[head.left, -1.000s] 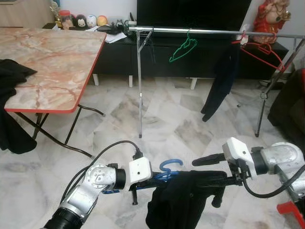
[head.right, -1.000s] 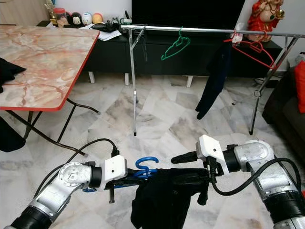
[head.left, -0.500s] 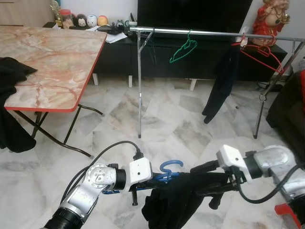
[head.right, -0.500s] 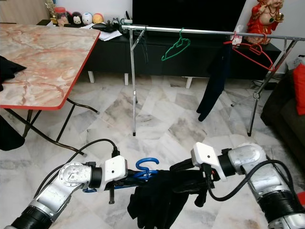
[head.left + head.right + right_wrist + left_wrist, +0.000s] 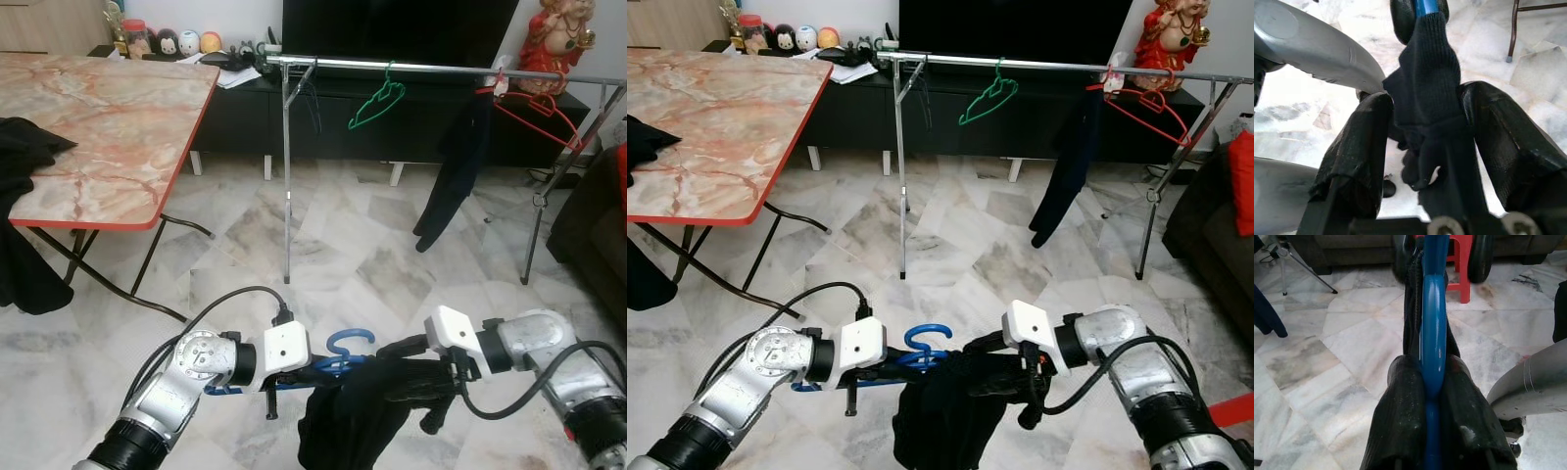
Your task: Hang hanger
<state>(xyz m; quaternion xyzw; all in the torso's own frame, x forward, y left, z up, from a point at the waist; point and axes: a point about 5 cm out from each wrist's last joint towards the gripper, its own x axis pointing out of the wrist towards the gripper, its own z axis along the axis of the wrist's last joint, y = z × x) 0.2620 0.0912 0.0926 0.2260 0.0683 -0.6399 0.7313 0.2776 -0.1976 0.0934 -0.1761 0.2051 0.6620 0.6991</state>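
Both grippers work low in the frame: the left gripper [image 5: 294,372] stays clamped on the blue hanger [image 5: 345,350], while the right gripper [image 5: 1004,377], fingers spread around the black garment [image 5: 945,416], has slid inward toward the hook. The rail [image 5: 411,67] at upper centre remains well apart, so hanging looks some way off.

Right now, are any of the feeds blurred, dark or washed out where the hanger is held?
Left eye view: sharp, evenly lit around the blue hanger. Left wrist view: hanger in focus, its near end and the fingers soft. Right wrist view: floor washed out by glare, black garment dark but readable.
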